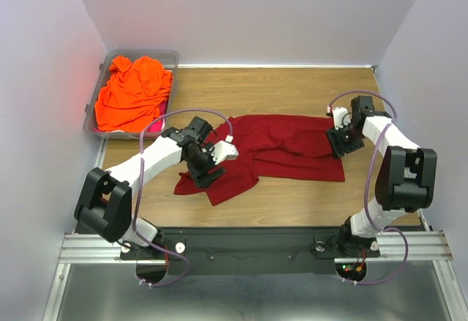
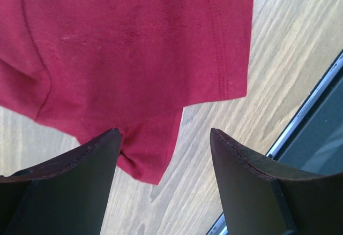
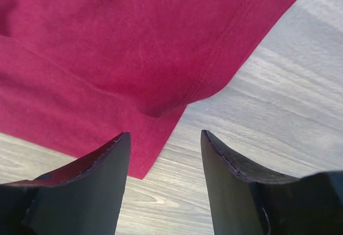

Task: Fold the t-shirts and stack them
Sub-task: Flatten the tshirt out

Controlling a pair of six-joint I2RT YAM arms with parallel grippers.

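Note:
A dark crimson t-shirt (image 1: pixel 281 145) lies spread and rumpled across the middle of the wooden table. My left gripper (image 1: pixel 207 175) is open over its near left corner; the left wrist view shows the cloth (image 2: pixel 123 53) and a folded corner between my open fingers (image 2: pixel 75 187). My right gripper (image 1: pixel 344 144) is open over the shirt's right edge; the right wrist view shows its hem (image 3: pixel 134 58) just ahead of my open fingers (image 3: pixel 86 187). A bright orange t-shirt (image 1: pixel 131 91) lies crumpled in the bin, with a bit of magenta fabric (image 1: pixel 158 116) under it.
The clear grey plastic bin (image 1: pixel 170 58) stands at the far left corner against the wall. Walls close the table at the back and sides. A black rail (image 1: pixel 292 237) runs along the near edge, also seen in the left wrist view (image 2: pixel 316 117).

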